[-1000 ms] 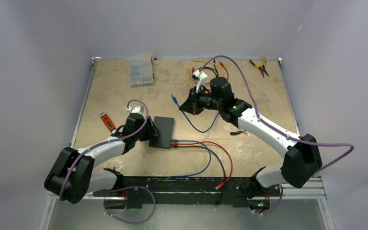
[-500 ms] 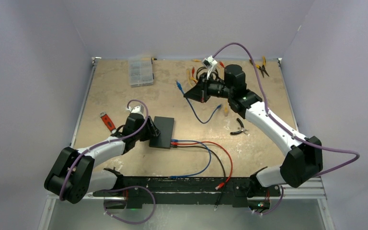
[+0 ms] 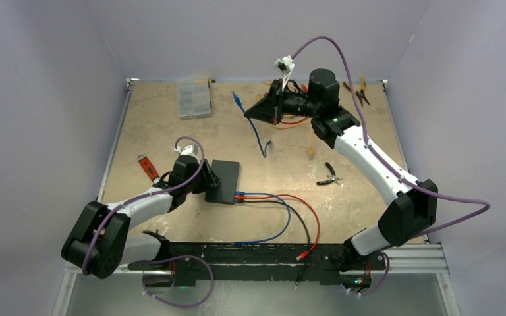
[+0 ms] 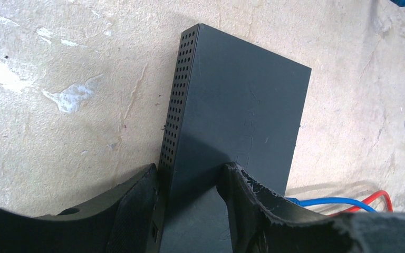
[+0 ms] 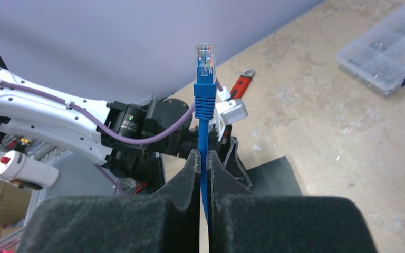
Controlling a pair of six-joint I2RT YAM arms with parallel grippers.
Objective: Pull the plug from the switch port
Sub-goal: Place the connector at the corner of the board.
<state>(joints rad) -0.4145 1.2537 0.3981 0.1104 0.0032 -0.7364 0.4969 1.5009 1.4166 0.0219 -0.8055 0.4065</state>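
The switch (image 3: 224, 181) is a flat black box lying on the table. My left gripper (image 3: 209, 179) holds its left end. In the left wrist view one finger presses the perforated side wall and the other bears on the top face of the switch (image 4: 242, 105), the left gripper (image 4: 190, 171) clamped on it. My right gripper (image 3: 249, 113) hangs high over the back of the table, shut on a blue cable. The cable's plug (image 3: 236, 99) sticks out free past the fingers. In the right wrist view the plug (image 5: 204, 63) stands above the shut right gripper (image 5: 202, 155).
Blue, red and black cables (image 3: 283, 204) run from the switch's right end toward the front rail. A clear compartment box (image 3: 193, 97) sits at the back left, a red tool (image 3: 147, 166) at the left, small pliers (image 3: 330, 174) right of centre, yellow pliers (image 3: 358, 91) and loose leads at the back.
My right arm has risen and swung toward the back wall, carrying the blue cable and plug with it. The left arm and the switch have stayed still.
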